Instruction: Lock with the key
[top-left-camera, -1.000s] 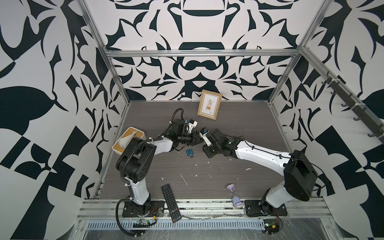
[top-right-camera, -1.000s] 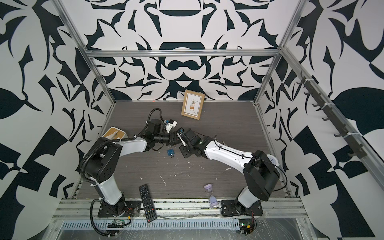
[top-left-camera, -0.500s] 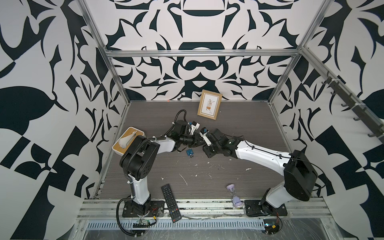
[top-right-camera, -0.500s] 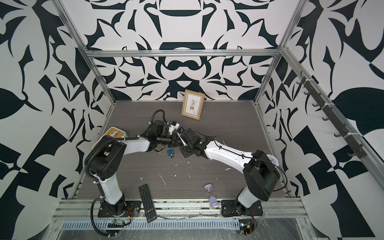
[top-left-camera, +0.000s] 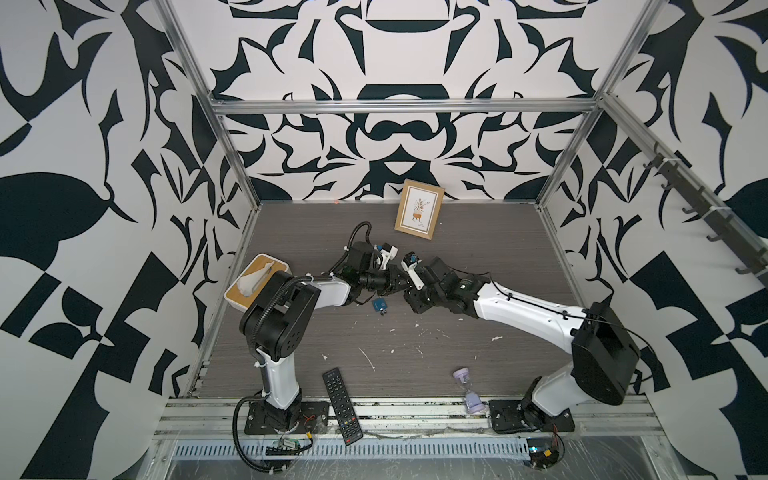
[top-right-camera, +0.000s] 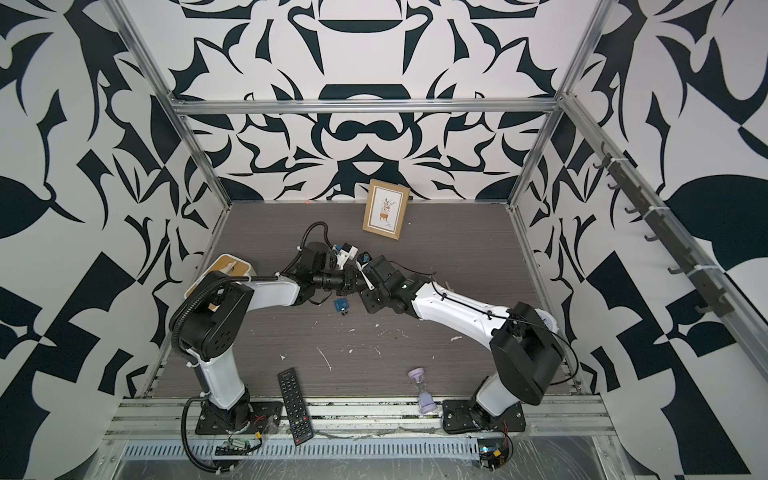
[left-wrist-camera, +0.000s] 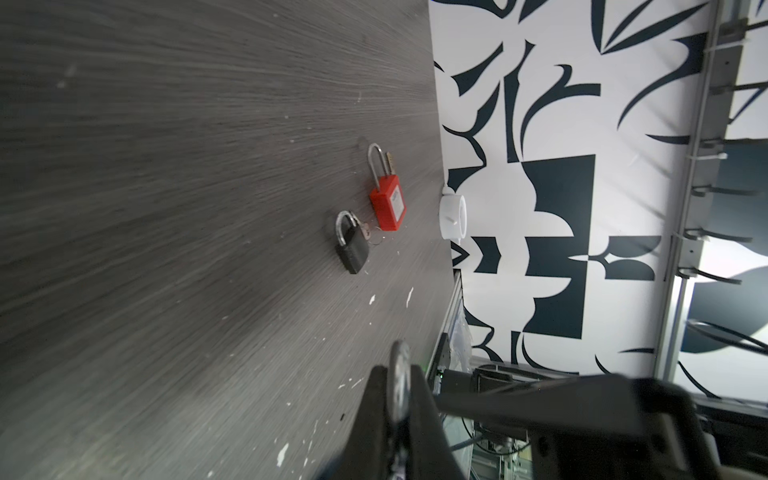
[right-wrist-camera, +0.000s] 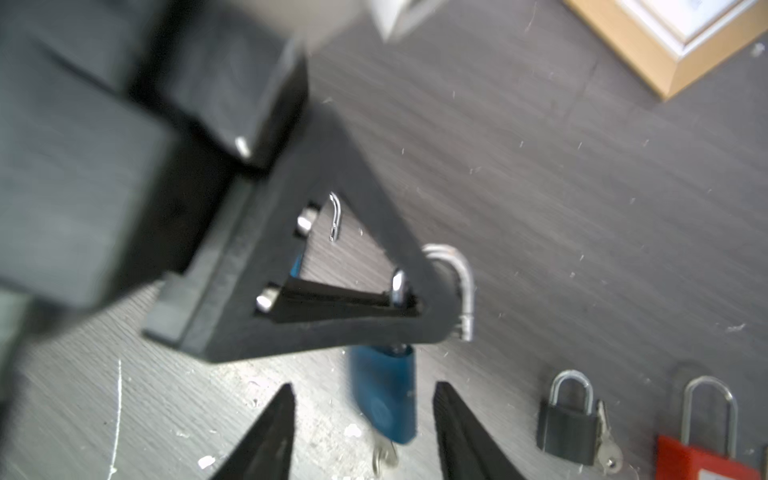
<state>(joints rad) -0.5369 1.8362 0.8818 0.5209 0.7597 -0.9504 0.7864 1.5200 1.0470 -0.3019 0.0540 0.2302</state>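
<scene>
A blue padlock hangs with its silver shackle pinched in my left gripper, which is shut on it. A key on a ring sticks out of the lock's underside. My right gripper is open, its two fingertips standing apart on either side of the blue body without touching it. In both top views another blue padlock shows at mid table, just under where the two arms meet.
A black padlock with a key and a red padlock lie on the table under my right arm, well short of a white roll at the right wall. A picture frame leans at the back, a tissue box sits left, and a remote and an hourglass lie in front.
My left gripper has closed onto the blue padlock's shackle and its arm has shifted slightly right. My right gripper's fingers have spread wider.
</scene>
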